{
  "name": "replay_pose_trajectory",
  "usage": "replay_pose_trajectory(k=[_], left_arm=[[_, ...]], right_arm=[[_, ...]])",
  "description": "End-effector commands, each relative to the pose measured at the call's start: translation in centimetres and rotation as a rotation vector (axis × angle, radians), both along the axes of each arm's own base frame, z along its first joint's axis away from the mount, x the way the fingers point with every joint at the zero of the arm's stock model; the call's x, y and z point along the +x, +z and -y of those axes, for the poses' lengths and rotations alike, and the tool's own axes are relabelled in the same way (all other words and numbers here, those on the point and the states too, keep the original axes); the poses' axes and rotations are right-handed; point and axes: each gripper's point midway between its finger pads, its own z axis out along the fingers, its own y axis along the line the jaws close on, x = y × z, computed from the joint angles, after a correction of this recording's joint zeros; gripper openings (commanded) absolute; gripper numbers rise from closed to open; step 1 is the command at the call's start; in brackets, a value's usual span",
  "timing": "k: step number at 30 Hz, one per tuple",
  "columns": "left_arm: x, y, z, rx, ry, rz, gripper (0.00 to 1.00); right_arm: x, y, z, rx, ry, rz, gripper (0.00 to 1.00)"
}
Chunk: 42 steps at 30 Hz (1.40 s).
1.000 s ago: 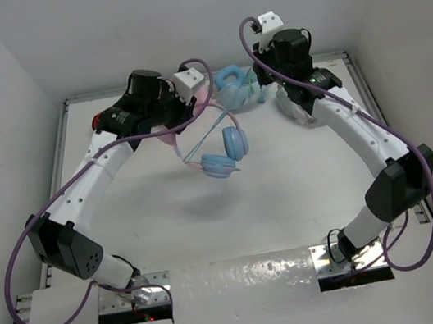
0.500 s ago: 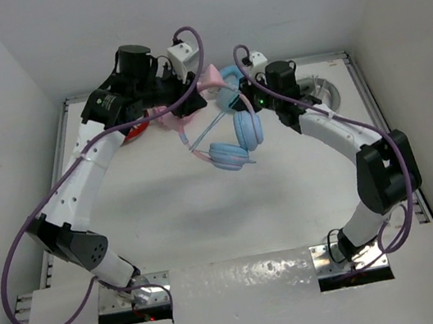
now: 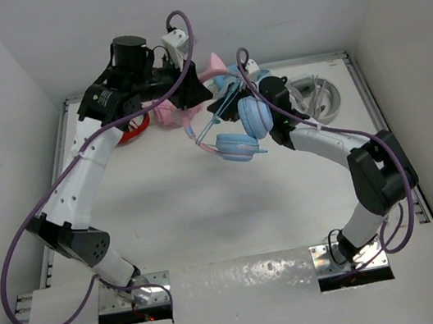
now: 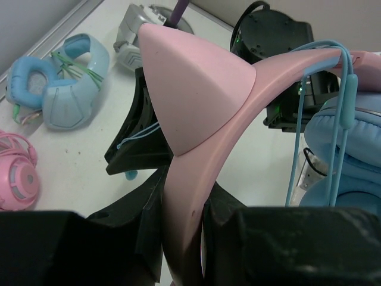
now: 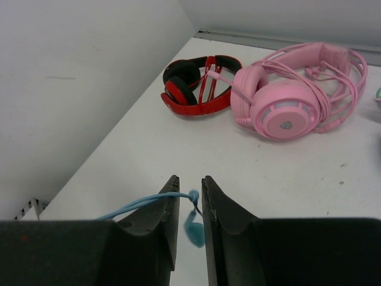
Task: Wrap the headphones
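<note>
The right claw (image 5: pixel 189 185) is slightly open at the tip of a thin light blue cable (image 5: pixel 143 205), the small teal plug loose at the tips of its two black fingers. In the overhead view this claw (image 3: pixel 221 110) hovers just to the right of the all-pink headset (image 3: pixel 171 115) that lies on the white table (image 3: pixel 208 213). From there, the cable runs back up to the over-ear headphones with round light blue earcups (image 3: pixel 256 116) and a pink headband (image 4: pixel 196 107).

The headphones hang in the air, off the table, to the right of the all-pink headset and a little nearer the arm bases. The left claw (image 4: pixel 181 214) carries them, clamped across the headband close to a pink cat-ear point. The band's long axis arcs away from that grip toward the right arm, with both earcups dangling at its far end, touching or almost touching the right wrist. In the left wrist view, strands of cable (image 4: pixel 344 89) are draped over the band beside one earcup.

So the band lies crosswise above the right claw, which is the nearer arm to the free cable end. My judgement is that the next turn asks the right claw to circle the band while the left claw holds it level.
</note>
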Motion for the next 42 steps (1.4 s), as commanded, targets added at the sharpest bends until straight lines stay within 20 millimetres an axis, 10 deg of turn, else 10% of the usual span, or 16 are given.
replay_pose_trajectory(k=[1, 13, 20, 25, 36, 42], left_arm=[[-1.2, 5.2, 1.0, -0.125, -0.046, 0.076, 0.0], [-1.6, 7.4, 0.9, -0.223, -0.066, 0.0, 0.0], [0.0, 8.6, -2.2, -0.436, -0.089, -0.204, 0.0], [0.8, 8.6, -2.9, -0.425, -0.027, -0.187, 0.0], [2.9, 8.7, -4.5, -0.577, 0.051, -0.358, 0.0], [7.3, 5.1, -7.3, -0.519, 0.344, -0.367, 0.0]], right_arm=[[0.3, 1.2, 0.4, 0.053, -0.039, 0.043, 0.22], [-0.2, -0.7, 2.9, 0.065, -0.173, 0.015, 0.0], [-3.8, 5.4, 5.9, 0.179, -0.303, 0.207, 0.0], [-7.5, 7.5, 2.2, 0.076, -0.217, 0.316, 0.0], [-10.5, 1.4, -4.9, -0.207, -0.064, 0.303, 0.0], [-14.0, 0.7, -11.2, -0.357, 0.068, 0.393, 0.0]])
